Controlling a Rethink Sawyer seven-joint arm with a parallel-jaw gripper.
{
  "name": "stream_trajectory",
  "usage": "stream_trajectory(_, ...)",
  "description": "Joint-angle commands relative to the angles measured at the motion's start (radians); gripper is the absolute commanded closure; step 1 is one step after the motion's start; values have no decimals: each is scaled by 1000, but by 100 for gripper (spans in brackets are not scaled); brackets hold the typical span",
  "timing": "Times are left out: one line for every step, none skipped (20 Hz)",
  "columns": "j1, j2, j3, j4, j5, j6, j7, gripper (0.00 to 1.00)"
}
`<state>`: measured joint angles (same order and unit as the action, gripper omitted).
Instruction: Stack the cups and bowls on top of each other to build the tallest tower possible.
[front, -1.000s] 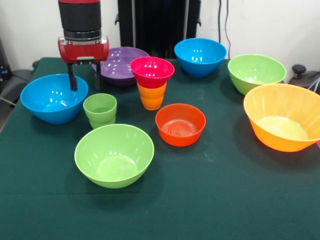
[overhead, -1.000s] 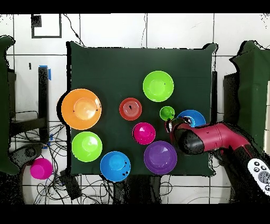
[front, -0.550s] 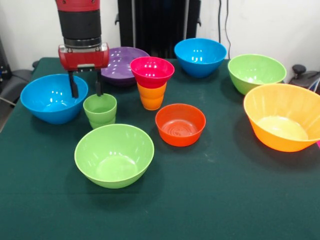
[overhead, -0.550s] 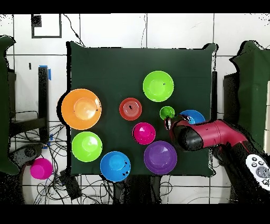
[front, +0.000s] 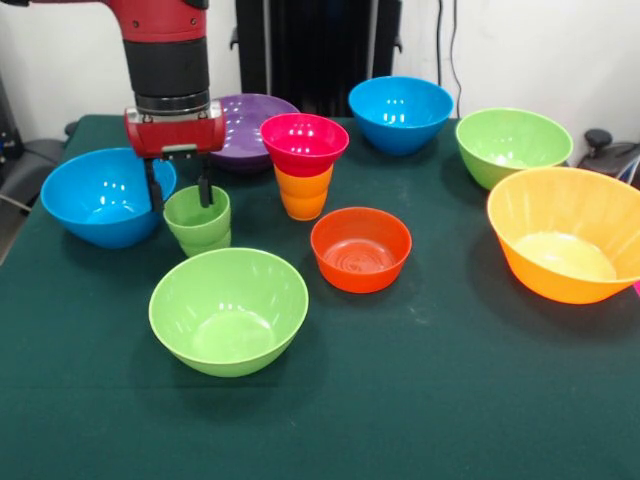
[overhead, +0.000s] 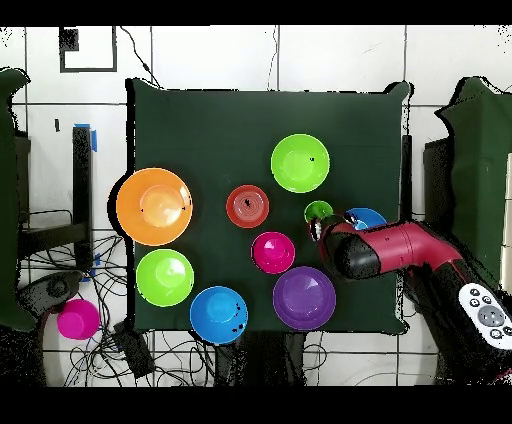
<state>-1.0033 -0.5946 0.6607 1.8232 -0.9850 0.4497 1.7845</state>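
The light green cup (front: 199, 220) stands upright on the tabletop (front: 420, 400), mouth up and its long axis vertical, between the near blue bowl (front: 103, 196) and the orange cup (front: 303, 193). The orange cup is upright as well, and the small magenta bowl (front: 304, 143) sits level in its mouth, opening upward. All other bowls rest open side up: the small orange-red bowl (front: 360, 249) just beside the orange cup, a light green bowl (front: 228, 310) near the front edge, the purple bowl (front: 243, 127) and a second blue bowl (front: 400, 113) at the far side, another light green bowl (front: 512, 146) and the large orange bowl (front: 567, 233) on the right of the front view.

The tabletop is covered in dark green cloth. In the overhead view it sits on a white tiled floor (overhead: 230, 55) with cables (overhead: 110, 335) trailing along one side, and a loose magenta round object (overhead: 77, 319) lies off the cloth near a corner. A white wall (front: 540, 50) and a dark panel (front: 310, 45) stand behind the table in the front view.

The tool (front: 180, 193) hangs straight down from the red and black arm (front: 167, 60) over the light green cup. It is released, its two dark fingers (front: 155, 190) spread: one is outside the cup's rim on the blue bowl's side, the other dips inside the cup's mouth. Whether either finger touches the rim cannot be told. It grasps nothing
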Motion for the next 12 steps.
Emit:
stream_trajectory(53,81,-3,-56,-106,6,-194,0)
stream_trajectory(52,83,-3,-59,-107,7,-197,0)
stream_trajectory(51,84,-1,-63,-107,9,-200,0)
stream_trajectory(49,83,1,-62,-108,10,-204,0)
stream_trajectory(46,79,3,-63,-105,16,-212,0)
stream_trajectory(42,73,6,-60,-100,21,-219,0)
stream_trajectory(39,66,9,-58,-95,27,-226,0)
stream_trajectory(37,59,13,-56,-89,34,-233,0)
stream_trajectory(35,57,15,-56,-84,40,-238,0)
stream_trajectory(35,57,17,-57,-82,42,-240,0)
stream_trajectory(35,57,18,-58,-80,44,-242,0)
stream_trajectory(39,63,18,-64,-81,43,-238,0)
